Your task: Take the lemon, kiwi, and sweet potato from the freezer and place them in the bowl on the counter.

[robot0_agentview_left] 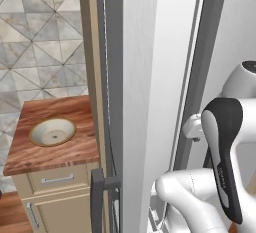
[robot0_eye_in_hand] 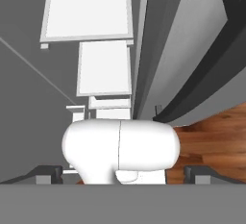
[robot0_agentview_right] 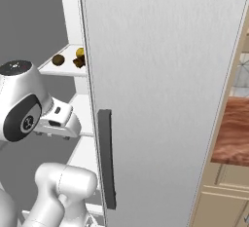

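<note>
Freezer [robot0_agentview_right: 160, 99] door looms closest; lemon [robot0_agentview_right: 80, 52] rests on an inner shelf [robot0_agentview_right: 65, 67] (beside brown lumps [robot0_agentview_right: 58, 60]). Gripper [robot0_eye_in_hand: 122, 177] fingertips well spread.

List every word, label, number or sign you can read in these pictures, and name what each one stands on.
None: no readable text in any view.
The freezer door and its dark handle are plain.
The counter, its drawers and the bowl carry no marks.
The fruits on the shelf bear no labels.

1 bowl [robot0_agentview_left: 52, 131], 1 lemon [robot0_agentview_right: 80, 52], perhaps 2 brown lumps [robot0_agentview_right: 58, 60].
</note>
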